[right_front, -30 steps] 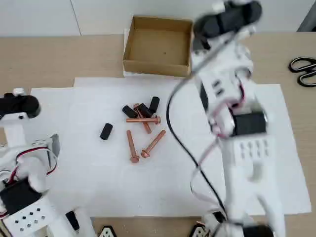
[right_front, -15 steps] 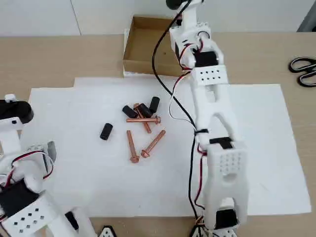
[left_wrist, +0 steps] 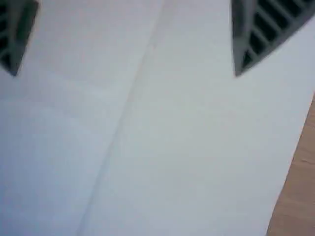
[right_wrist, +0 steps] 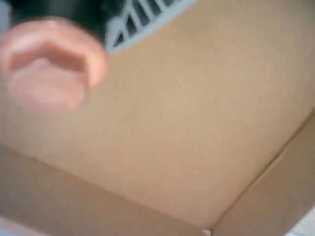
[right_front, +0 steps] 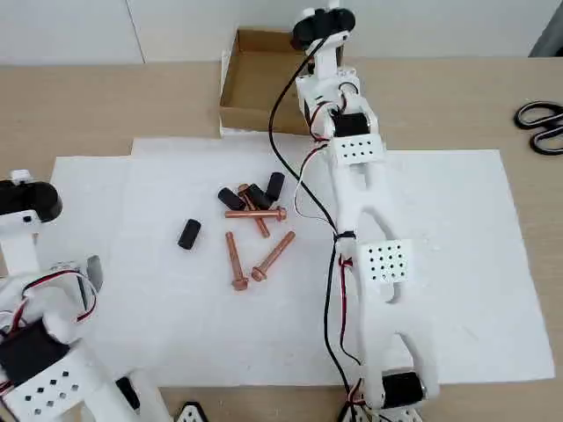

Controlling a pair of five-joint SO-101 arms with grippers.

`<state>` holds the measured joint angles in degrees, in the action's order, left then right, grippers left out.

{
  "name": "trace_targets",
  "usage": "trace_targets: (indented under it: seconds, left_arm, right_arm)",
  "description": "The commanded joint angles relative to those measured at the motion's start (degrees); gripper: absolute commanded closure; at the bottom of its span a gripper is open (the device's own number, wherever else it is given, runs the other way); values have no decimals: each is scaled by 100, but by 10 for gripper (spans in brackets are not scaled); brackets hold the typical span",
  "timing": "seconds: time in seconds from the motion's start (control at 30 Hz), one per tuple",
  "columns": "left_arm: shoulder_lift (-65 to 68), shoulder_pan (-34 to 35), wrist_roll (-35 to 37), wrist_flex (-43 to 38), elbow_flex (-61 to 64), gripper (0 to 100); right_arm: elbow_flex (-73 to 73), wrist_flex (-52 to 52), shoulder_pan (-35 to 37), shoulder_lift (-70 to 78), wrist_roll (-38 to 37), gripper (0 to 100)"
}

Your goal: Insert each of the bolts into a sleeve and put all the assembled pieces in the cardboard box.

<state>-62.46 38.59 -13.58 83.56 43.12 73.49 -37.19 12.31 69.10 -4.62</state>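
Observation:
My right arm stretches across the paper, and its gripper (right_front: 318, 42) hangs over the cardboard box (right_front: 264, 83). In the right wrist view that gripper (right_wrist: 83, 24) is shut on a copper bolt (right_wrist: 49, 69) in a black sleeve (right_wrist: 54, 12), just above the box floor (right_wrist: 197, 123). Several bare copper bolts (right_front: 255, 214) and several black sleeves (right_front: 258, 195) lie grouped mid-paper. One sleeve (right_front: 189, 234) lies apart from them. My left gripper (left_wrist: 128, 34) is open above bare white paper (left_wrist: 172, 147) at the near left.
White paper sheets (right_front: 440, 264) cover the table's middle. Scissors (right_front: 541, 126) lie on the wood at the far right. The left arm's body (right_front: 35, 352) fills the near-left corner. The right arm's links (right_front: 369, 264) lie along the paper.
The right arm has swung from above the paper out to the box, carrying its piece with it. The left arm has hardly moved.

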Motion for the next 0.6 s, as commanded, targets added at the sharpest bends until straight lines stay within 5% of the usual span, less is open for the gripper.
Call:
trace_targets:
  seconds: [0.0, 0.2, 0.57]
  left_arm:
    - [-79, 26, -26, 18, -92, 735]
    - [-79, 26, -26, 26, -92, 735]
    - [-79, 9, -26, 26, -110, 735]
  right_arm:
    - [633, 163, 40, -40, -62, 952]
    - [651, 127, 40, 4, -62, 768]
    - [2075, -699, 207, -13, -70, 764]
